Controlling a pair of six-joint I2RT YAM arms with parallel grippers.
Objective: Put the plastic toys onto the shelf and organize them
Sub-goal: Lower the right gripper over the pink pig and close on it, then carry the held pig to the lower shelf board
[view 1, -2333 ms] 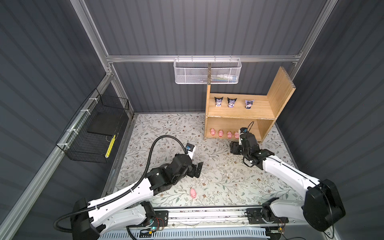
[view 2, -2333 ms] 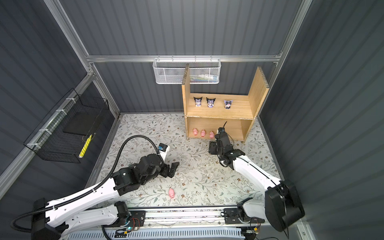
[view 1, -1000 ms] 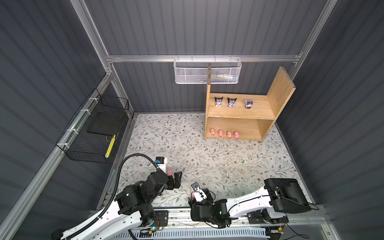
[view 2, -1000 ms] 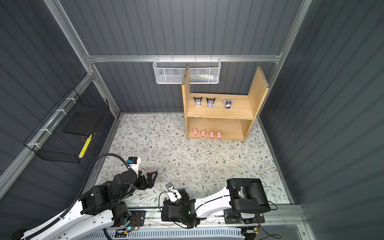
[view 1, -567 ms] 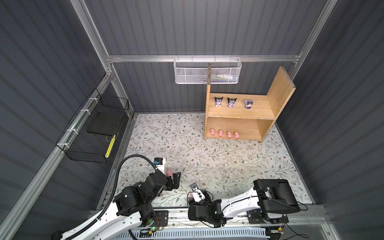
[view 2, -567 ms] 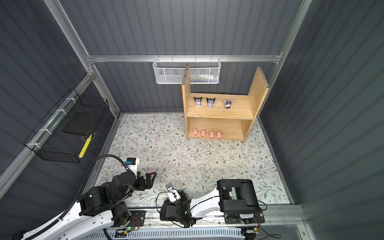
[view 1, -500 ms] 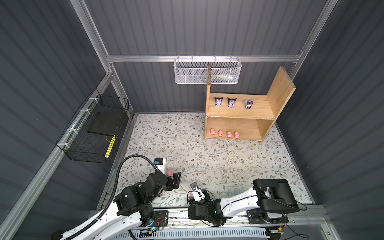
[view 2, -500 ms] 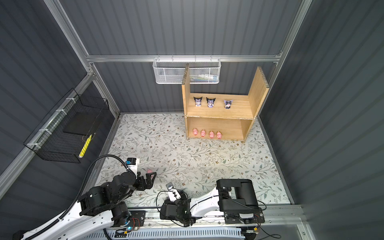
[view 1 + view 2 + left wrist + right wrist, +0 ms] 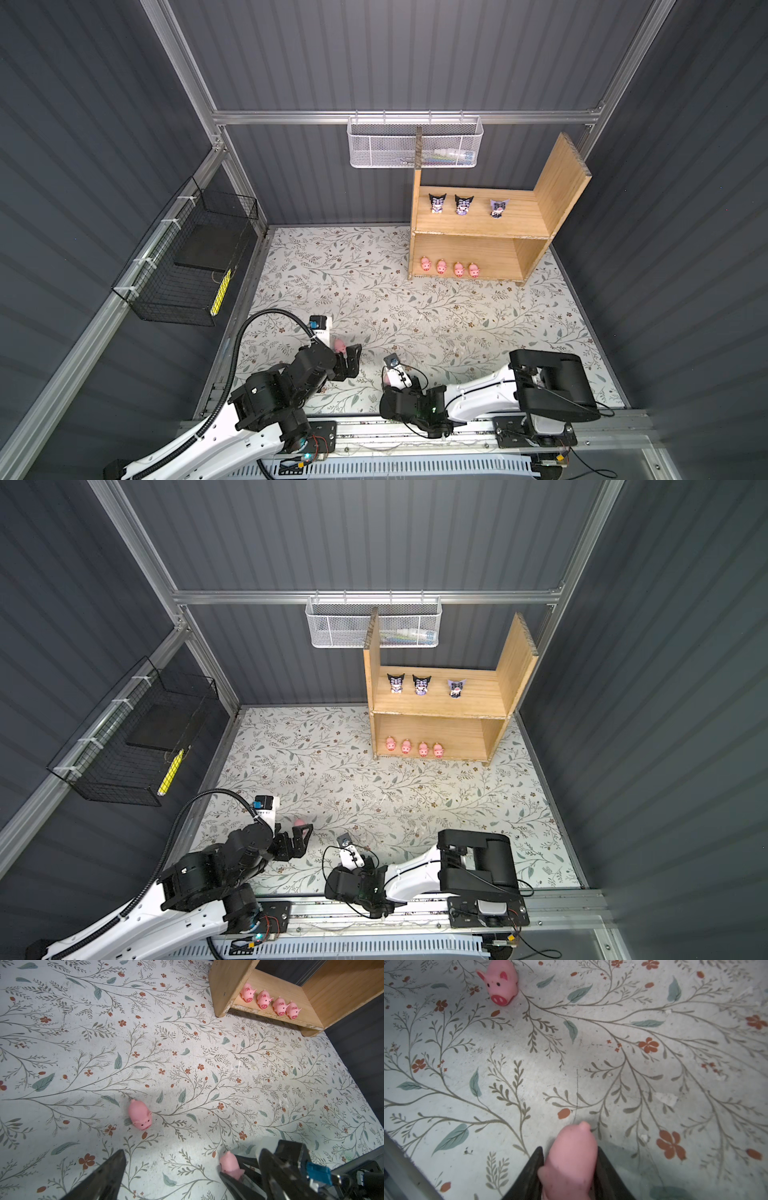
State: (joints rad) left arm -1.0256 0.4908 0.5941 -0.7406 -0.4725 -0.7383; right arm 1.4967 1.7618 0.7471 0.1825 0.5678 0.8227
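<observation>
In both top views the shelf stands at the far right of the floral mat, with three hooded figurines on its upper level and four pigs in a row on the lower. Both arms fold low at the near edge, the left gripper just beside a loose pig. The left wrist view makes plain its fingers, spread wide and empty, that pig standing ahead. The right wrist view shows the right gripper clamped on the held pig, squeezed between its fingers
</observation>
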